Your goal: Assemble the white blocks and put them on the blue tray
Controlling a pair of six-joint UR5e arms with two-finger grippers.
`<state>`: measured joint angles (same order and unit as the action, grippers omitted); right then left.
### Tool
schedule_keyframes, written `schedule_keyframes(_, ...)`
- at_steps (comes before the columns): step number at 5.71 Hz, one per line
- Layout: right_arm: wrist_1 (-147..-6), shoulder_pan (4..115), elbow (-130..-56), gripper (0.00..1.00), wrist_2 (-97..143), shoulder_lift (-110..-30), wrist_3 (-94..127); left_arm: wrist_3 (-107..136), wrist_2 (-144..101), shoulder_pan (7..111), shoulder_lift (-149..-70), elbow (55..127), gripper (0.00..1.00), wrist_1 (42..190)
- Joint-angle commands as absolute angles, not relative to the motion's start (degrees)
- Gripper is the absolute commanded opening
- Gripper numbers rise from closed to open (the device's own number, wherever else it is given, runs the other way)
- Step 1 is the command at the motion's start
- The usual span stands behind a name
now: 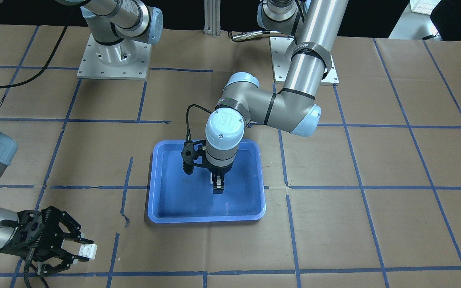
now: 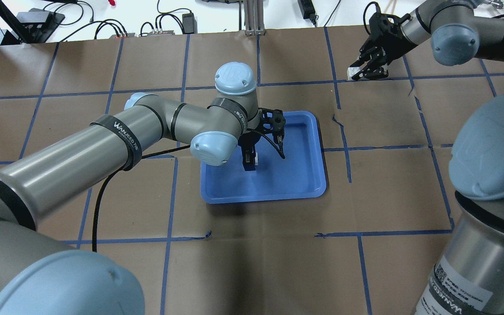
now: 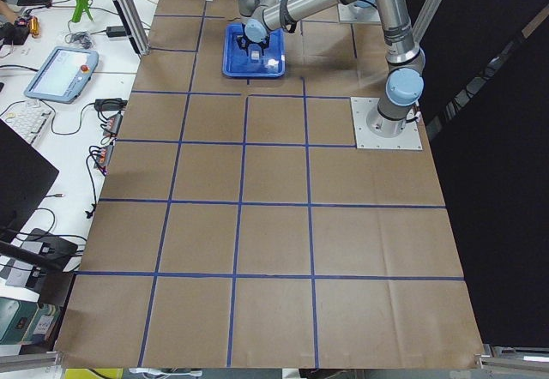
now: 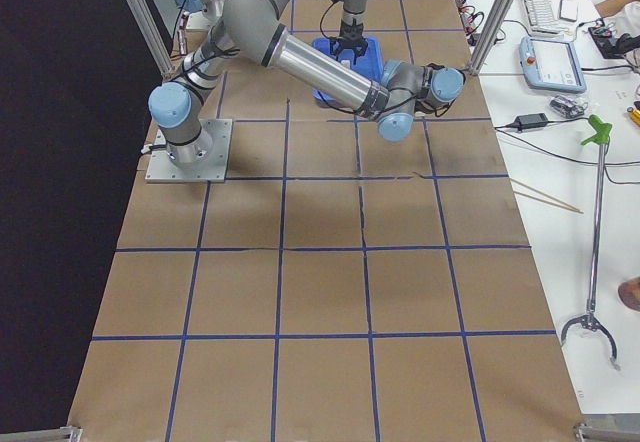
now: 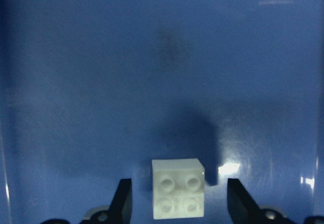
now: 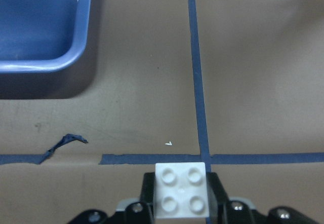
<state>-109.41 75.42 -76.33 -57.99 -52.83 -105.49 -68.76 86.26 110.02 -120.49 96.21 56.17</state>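
Observation:
One white block [image 5: 178, 194] lies studs-up on the floor of the blue tray [image 1: 206, 218], between the open fingers of my left gripper [image 5: 177, 203], which touch neither side of it. This gripper [image 2: 250, 159] points straight down into the tray [image 2: 260, 199]. My right gripper [image 1: 82, 250] is shut on the second white block [image 1: 87, 251] and holds it above the brown paper, well off the tray's corner. The right wrist view shows this block [image 6: 180, 189] studs-up between the pads, with the tray's corner [image 6: 45, 64] at upper left.
Brown paper with a grid of blue tape [image 6: 197, 82] covers the table. A torn curl of tape [image 6: 63, 143] lies between the right gripper and the tray. Both arm bases [image 1: 114, 56] stand at the robot's side of the table.

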Motion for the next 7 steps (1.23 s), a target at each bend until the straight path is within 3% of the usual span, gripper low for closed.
schedule_keyframes(1, -109.59, 75.23, -82.48, 0.28, -57.57, -57.81, -102.07, -65.94, 86.83, 109.34, -116.66, 95.54, 0.8, 57.3)
schedule_keyframes(3, -114.5, 75.67, -92.23, 0.29, -56.96, -62.73, -98.9, -65.22, 86.75, 104.89, -109.03, 94.75, 0.88, 67.64)
schedule_keyframes(5, -124.22, 77.94, -103.39, 0.29, -56.78, -67.48, -94.78, -63.38, 86.92, 100.91, -102.08, 94.83, 0.88, 78.16)
schedule_keyframes(7, -137.75, 86.35, -109.23, 0.29, -56.86, -68.29, -81.73, -63.28, 88.93, 96.35, -96.52, 94.75, 0.88, 84.7)
